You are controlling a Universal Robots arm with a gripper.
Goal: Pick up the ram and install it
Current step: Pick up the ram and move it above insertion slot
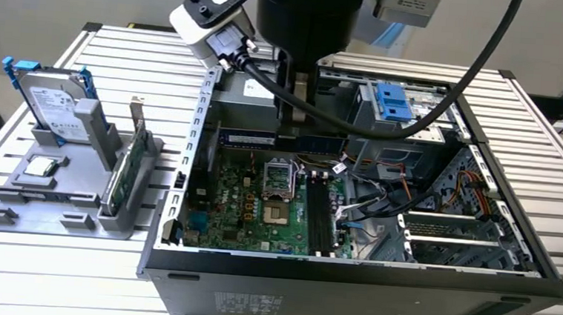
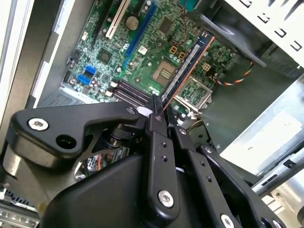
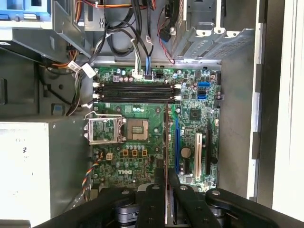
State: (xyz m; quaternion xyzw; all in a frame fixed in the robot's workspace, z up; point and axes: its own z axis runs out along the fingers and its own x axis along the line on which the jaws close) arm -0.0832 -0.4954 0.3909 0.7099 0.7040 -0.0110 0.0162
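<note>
The gripper (image 1: 294, 127) is clenched on the ram (image 1: 248, 136), held level over the motherboard (image 1: 248, 207) inside the case (image 1: 353, 270). In the exterior view the memory slots (image 1: 319, 216) lie at its five o'clock, with cables (image 1: 363, 204) just beside them.

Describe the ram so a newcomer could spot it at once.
Look inside the open computer case, above its motherboard. The ram is the thin, long stick pinched in the claw, lying level; the taller green card stands outside in a holder.
</note>
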